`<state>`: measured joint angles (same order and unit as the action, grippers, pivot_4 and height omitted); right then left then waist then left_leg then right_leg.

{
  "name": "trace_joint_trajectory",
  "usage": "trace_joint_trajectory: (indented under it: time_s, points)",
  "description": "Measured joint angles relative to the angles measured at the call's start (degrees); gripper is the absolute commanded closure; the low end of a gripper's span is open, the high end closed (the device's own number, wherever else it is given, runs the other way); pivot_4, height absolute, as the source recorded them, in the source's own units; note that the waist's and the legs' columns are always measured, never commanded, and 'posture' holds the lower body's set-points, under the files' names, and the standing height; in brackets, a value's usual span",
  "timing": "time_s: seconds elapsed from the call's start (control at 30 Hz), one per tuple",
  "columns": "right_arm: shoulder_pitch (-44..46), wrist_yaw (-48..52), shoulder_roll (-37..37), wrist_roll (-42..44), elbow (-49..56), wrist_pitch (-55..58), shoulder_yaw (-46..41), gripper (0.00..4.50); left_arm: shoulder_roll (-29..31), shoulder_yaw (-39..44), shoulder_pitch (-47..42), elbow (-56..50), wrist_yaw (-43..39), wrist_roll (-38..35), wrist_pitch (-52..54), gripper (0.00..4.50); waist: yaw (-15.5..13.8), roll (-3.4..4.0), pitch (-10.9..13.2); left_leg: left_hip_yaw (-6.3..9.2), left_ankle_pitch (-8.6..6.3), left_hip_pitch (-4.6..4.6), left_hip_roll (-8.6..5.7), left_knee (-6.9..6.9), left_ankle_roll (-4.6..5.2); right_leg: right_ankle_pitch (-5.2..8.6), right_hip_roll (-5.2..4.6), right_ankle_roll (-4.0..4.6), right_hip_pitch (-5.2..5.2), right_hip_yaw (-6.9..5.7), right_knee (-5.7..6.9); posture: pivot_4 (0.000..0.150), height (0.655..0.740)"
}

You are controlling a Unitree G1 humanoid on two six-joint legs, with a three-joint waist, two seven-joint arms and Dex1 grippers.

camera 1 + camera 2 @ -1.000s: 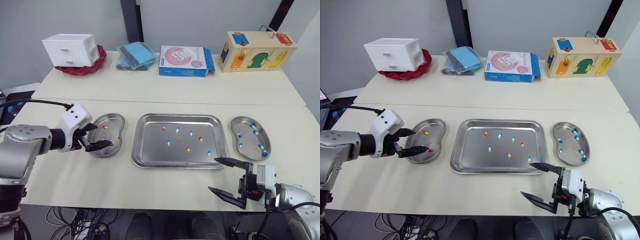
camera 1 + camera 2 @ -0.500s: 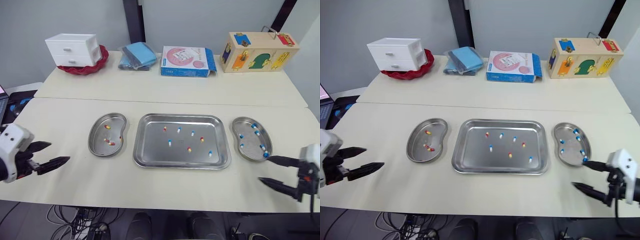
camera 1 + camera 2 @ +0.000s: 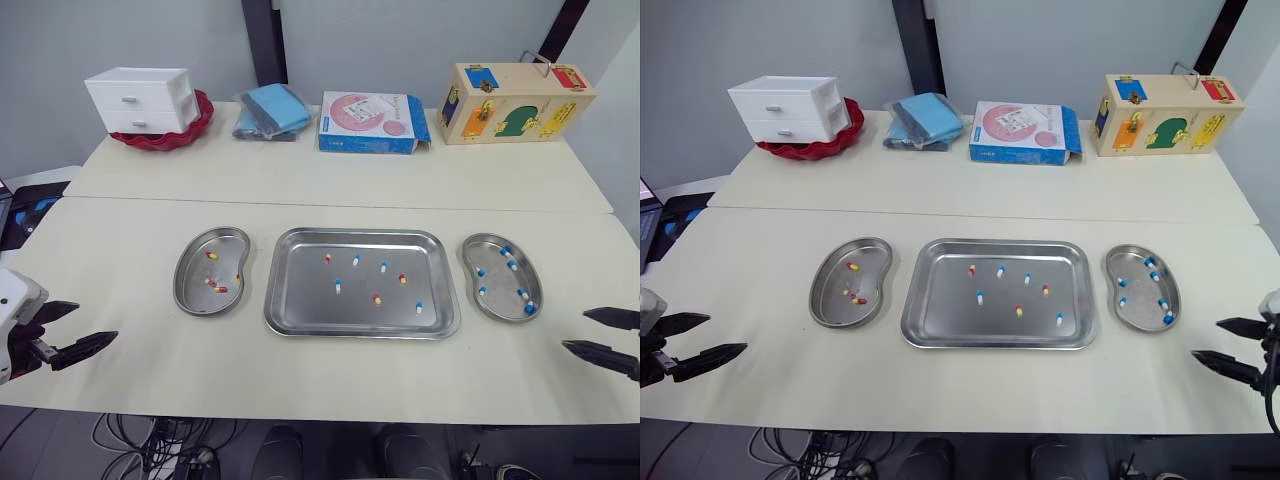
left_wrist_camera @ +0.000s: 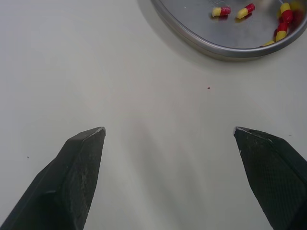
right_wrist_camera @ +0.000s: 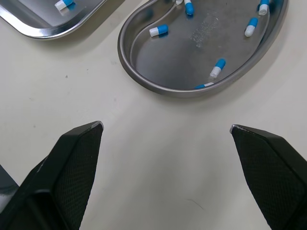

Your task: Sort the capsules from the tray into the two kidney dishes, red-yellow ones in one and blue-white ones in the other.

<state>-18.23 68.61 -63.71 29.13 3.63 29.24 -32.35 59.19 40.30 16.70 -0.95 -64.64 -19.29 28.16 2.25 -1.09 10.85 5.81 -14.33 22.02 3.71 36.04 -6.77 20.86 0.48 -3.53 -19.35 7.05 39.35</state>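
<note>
From my head, the tray (image 3: 300,305) lies mid-surface (image 3: 400,370) with seven capsules (image 3: 339,288) of mixed colours loose in it, between the left dish (image 3: 228,258) and the right dish (image 3: 497,278). My left hand (image 3: 97,320) hovers released and empty at the near left corner, and my right hand (image 3: 574,329) does the same at the near right corner, both well apart from the tray. My left wrist adds close detail: a few red-yellow capsules (image 4: 221,10) bunched against that dish's rim. My right wrist shows blue-white capsules (image 5: 158,30) scattered in its dish, and a tray corner just beside it. The risk I see is in the long reach. A finger could clip a rim and jolt the dishes, or a smooth capsule could roll away on the steel.
</note>
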Motion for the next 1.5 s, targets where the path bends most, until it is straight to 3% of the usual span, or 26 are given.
trace_joint_trajectory:
  time_s: [0.33, 0.53, 0.77, 1.13, 1.33, 1.5]
  points:
    - [0.8, 3.2, 2.1, -0.9, 1.2, -4.3, -0.2, 0.0, -5.5, 0.3, 3.7, -5.2, -3.6, -3.7, -4.2, 0.06, 0.1, 0.01, 0.0, -0.02, -0.01, 0.02, 0.0, 0.0, 0.0, 0.0, -0.01, -0.01, 0.02, 0.01, -0.06, 0.15, 0.74]
    - [1.5, 5.1, 2.4, 0.7, 5.5, -4.0, -0.3, 0.0, -15.7, -1.9, 4.4, -14.7, -4.0, -9.9, -10.4, 0.06, -0.1, 0.01, 0.0, -0.02, -0.01, 0.01, 0.0, 0.03, 0.0, -0.03, -0.03, -0.04, 0.09, 0.0, -0.09, 0.15, 0.74]
    - [3.1, 3.8, 5.3, 4.5, 12.7, -0.6, -0.1, 0.0, -27.6, -9.9, 10.6, -19.5, -6.8, -10.6, -22.8, 0.06, -0.2, 0.02, 0.0, -0.03, -0.01, 0.02, -0.01, 0.04, 0.01, -0.06, -0.02, -0.09, 0.15, 0.03, -0.25, 0.15, 0.74]
    - [4.6, -2.4, 6.0, 5.5, 24.2, 4.7, 5.9, 0.0, -35.0, -17.3, 13.2, -18.9, -7.0, -10.2, -37.0, 0.06, -0.3, 0.02, -0.1, -0.02, -0.01, 0.01, -0.02, 0.07, 0.02, -0.09, -0.02, -0.13, 0.18, 0.06, -0.28, 0.15, 0.74]
    - [14.8, -12.5, 9.4, 8.2, 32.0, 10.9, 14.1, 0.0, -38.2, -18.5, 13.0, -18.7, -4.8, -11.2, -41.9, 0.06, -0.3, 0.01, -0.1, 0.0, -0.01, 0.01, -0.02, 0.09, 0.02, -0.1, -0.01, -0.14, 0.18, 0.06, -0.28, 0.15, 0.74]
    - [33.4, -25.3, 17.7, 3.7, 33.8, 19.0, 32.8, 0.0, -40.4, -20.6, 13.0, -18.7, -1.6, -11.4, -43.2, 0.06, 0.5, -0.03, -0.1, 0.05, -0.01, 0.05, 0.0, 0.08, 0.01, -0.11, 0.01, -0.12, 0.09, 0.04, -0.27, 0.15, 0.74]
